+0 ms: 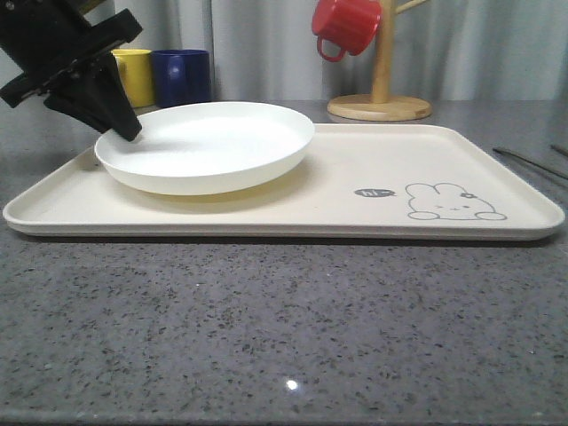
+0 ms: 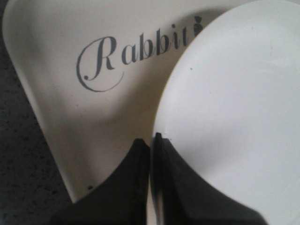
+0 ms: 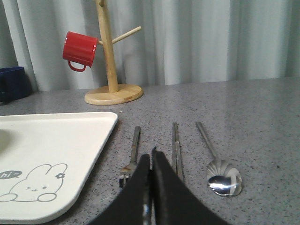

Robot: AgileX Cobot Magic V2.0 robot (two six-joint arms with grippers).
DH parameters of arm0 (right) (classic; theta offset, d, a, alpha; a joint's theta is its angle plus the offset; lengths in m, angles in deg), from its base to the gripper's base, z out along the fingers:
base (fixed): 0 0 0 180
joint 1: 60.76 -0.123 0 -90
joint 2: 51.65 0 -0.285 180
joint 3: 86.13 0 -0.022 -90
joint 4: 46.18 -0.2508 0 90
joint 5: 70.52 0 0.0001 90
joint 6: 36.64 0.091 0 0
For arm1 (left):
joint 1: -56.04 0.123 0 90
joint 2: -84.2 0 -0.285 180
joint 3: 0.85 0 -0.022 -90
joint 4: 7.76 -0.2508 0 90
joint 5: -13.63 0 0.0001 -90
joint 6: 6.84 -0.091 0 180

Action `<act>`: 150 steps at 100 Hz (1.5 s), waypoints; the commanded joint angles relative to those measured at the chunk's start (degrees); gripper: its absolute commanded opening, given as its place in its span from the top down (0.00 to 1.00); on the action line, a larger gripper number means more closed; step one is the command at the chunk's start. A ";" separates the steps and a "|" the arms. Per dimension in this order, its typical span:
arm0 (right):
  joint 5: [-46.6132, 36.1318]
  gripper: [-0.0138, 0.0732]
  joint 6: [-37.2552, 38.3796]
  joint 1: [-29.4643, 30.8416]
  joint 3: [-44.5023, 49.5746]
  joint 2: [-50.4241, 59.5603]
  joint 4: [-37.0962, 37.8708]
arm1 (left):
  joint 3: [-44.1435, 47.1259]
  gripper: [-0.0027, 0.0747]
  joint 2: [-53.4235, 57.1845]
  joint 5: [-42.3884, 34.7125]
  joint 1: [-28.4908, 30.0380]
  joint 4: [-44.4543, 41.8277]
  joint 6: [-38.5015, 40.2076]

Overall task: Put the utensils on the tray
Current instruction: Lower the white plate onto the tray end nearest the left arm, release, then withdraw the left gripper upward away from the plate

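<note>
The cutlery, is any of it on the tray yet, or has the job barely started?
Barely started. The tray holds just a white plate. The fork, chopsticks and spoon lie on the counter beside it. The right claw is shut above them, holding nothing; the left claw is shut at the plate's rim.

**Cream, silver and speckled grey**

The tray [image 1: 373,169] is cream with a grey rabbit drawing and grey "Rabbit" script. The plate [image 1: 206,142] is plain white. Fork [image 3: 131,158], chopsticks [image 3: 176,149] and spoon [image 3: 220,171] gleam silver on the speckled grey tabletop [image 1: 266,328]. One mug [image 1: 347,25] is red.
</note>
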 commanded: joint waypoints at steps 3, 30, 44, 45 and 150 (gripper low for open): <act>-4.63 0.92 -0.51 0.16 -1.02 0.94 0.64 | -1.87 0.99 2.72 -1.10 -0.32 0.88 1.34; -4.63 0.92 -0.51 0.16 -1.02 0.94 0.64 | -1.87 0.77 2.72 -1.10 -0.32 -0.99 1.94; -4.63 0.92 -0.51 0.16 -1.02 0.94 0.64 | -1.87 0.61 2.72 -1.10 -0.32 -0.76 1.94; -4.63 0.92 -0.51 0.16 -1.02 0.94 0.64 | -1.87 0.61 2.72 -1.10 -0.32 -0.76 1.94; -4.63 0.92 -0.51 0.16 -1.02 0.94 0.64 | 29.48 0.59 43.64 -35.94 6.10 -6.44 1.48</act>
